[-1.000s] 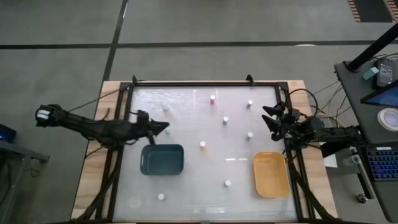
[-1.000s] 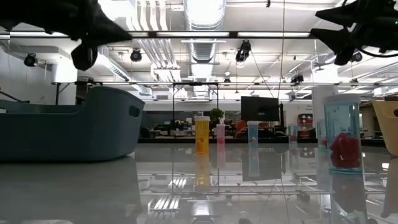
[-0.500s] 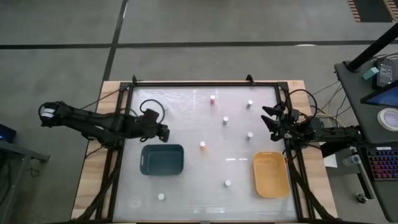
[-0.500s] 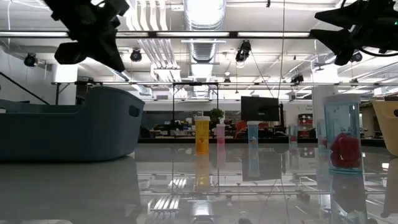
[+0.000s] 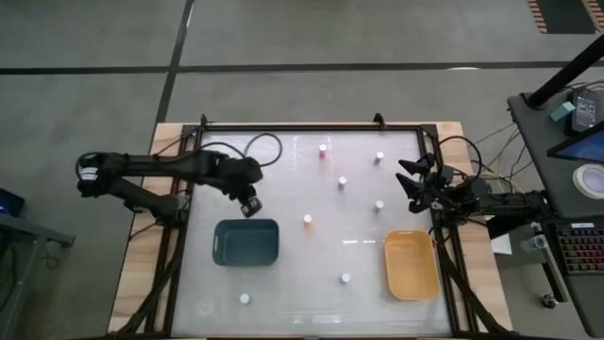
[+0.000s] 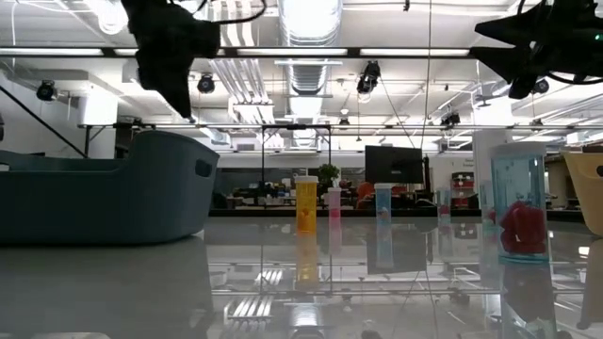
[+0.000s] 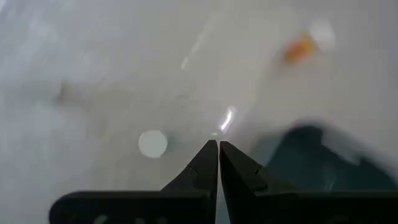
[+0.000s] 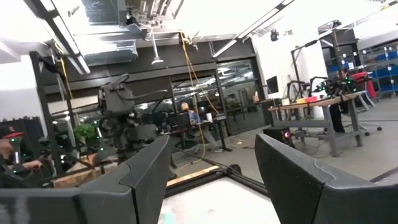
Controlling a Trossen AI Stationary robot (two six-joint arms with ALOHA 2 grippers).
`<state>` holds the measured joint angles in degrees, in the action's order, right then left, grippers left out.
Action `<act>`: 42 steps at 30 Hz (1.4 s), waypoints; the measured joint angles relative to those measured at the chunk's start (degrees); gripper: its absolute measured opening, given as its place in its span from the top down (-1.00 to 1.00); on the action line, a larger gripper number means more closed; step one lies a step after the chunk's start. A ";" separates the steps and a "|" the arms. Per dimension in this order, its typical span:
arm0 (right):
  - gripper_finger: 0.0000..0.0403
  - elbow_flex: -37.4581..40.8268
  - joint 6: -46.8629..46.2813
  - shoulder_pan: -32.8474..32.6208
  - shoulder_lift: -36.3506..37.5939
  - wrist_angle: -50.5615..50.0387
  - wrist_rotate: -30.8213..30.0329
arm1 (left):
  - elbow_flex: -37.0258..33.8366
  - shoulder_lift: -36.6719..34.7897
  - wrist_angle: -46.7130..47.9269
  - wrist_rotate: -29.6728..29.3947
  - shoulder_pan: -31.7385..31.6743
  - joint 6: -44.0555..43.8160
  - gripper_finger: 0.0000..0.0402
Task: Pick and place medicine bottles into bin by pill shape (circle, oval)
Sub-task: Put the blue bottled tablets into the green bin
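Several tiny white-capped bottles stand upright and scattered on the glossy white table [image 5: 311, 283], among them an orange one [image 5: 308, 220] near the middle and a reddish one [image 5: 322, 149] at the far edge. My left gripper [image 5: 250, 204] is shut and empty, pointing down just beyond the far rim of the dark teal tray [image 5: 245, 243]. In its wrist view a round white cap [image 7: 152, 143] shows beside the shut fingertips [image 7: 218, 144], apart from them. My right gripper [image 5: 411, 182] waits open at the table's right edge, beyond the yellow-orange tray [image 5: 411, 264].
Both trays hold no bottles that I can see. Bottles stand near the front at the left [image 5: 244, 298] and the middle [image 5: 345, 278], and at the far right [image 5: 379, 158]. A black frame [image 5: 293, 126] borders the table. The low view shows an orange bottle [image 6: 307, 205] and a clear one with red contents [image 6: 519, 202].
My left gripper has tipped from lying level, pointing toward the table's right, to pointing down at the table beyond the teal tray's far rim. Its arm has swung up and toward the far edge. The tip itself has shifted only a little toward the near edge.
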<state>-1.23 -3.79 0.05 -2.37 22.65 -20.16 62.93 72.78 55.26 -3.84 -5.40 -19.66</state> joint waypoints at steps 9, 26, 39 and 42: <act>-0.12 -0.03 -0.07 0.00 -0.02 -1.96 -0.02 | 0.34 4.90 5.78 0.73 -3.17 14.98 0.53; -0.12 -0.05 0.83 -0.01 -0.04 -4.40 -1.11 | -0.52 12.87 3.17 -4.72 -4.76 23.08 0.10; -0.12 -0.05 0.18 -0.01 -0.04 -4.88 -1.09 | -0.58 14.88 3.06 -4.74 -5.77 23.65 0.10; -0.12 -0.06 0.13 0.00 -0.04 -4.90 -1.09 | -1.00 14.88 2.80 -4.74 -5.87 23.64 0.10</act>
<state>-1.29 -3.66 0.05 -2.42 17.76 -21.26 61.93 87.66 58.06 -8.58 -11.27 3.98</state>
